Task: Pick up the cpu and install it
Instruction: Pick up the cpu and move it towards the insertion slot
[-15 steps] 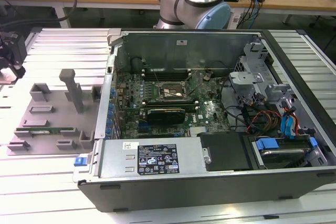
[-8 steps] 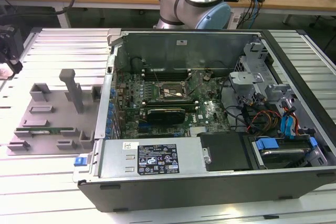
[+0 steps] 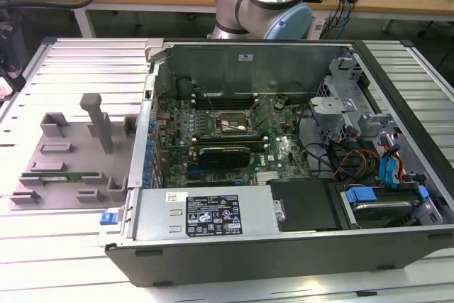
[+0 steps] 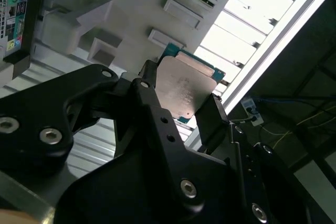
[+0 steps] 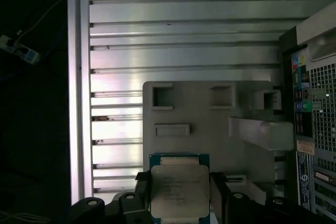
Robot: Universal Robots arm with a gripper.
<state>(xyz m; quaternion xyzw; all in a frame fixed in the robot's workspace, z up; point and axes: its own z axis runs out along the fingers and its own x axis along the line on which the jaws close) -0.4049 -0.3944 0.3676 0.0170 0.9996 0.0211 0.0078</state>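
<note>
Open computer case (image 3: 284, 257) takes up the exterior view's right. The grey parts fixture (image 3: 78, 154) sits just beside it, to the exterior view's left. In both wrist views your gripper (image 4: 181, 98) is clamped on two opposite edges of the cpu (image 5: 178, 192). Its metal plate faces the cameras, with the fixture behind it.

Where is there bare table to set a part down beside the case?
Bare table slats between the grey fixture tray and the far edge, also along the near edge. Computer case crowded: motherboard, cables. Gripper holds the cpu.
</note>
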